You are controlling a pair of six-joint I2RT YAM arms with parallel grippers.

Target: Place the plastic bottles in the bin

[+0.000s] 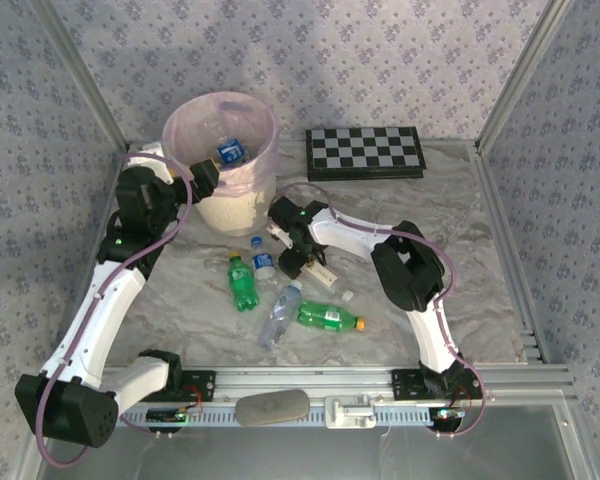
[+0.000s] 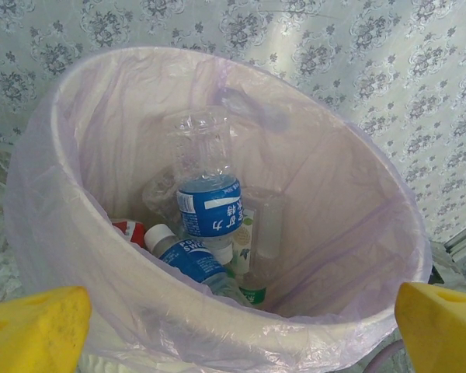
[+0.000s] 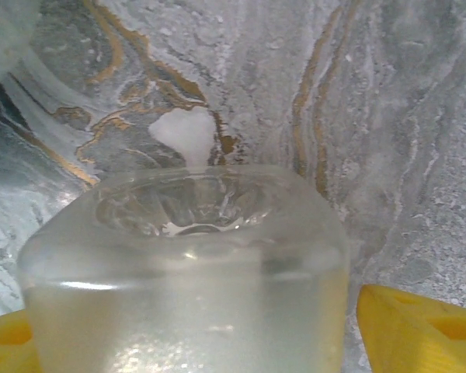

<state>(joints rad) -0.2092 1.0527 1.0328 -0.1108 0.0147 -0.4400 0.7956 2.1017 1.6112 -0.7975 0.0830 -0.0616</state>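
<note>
The bin [image 1: 242, 195], cream with a pink bag, stands at the back left; several bottles lie inside it [image 2: 208, 203]. My left gripper [image 1: 202, 178] hovers at its near-left rim [image 2: 217, 330], open and empty, its yellow fingertips [image 2: 31, 326] wide apart. My right gripper [image 1: 296, 256] is closing on a clear bottle [image 1: 318, 269], whose base [image 3: 186, 264] sits between the yellow fingers [image 3: 419, 334] just above the table. Loose on the table lie a green bottle [image 1: 242, 283], a small blue-labelled bottle [image 1: 263, 262], a clear bottle [image 1: 280, 312] and a green orange-capped bottle [image 1: 330, 317].
A folded chessboard [image 1: 365, 152] lies at the back, right of the bin. A small white cap [image 1: 348, 296] is on the end of the clear bottle at my right gripper. Metal frame rails edge the marble table [image 1: 460, 230], and a grey pad [image 1: 272, 407] sits on the front rail.
</note>
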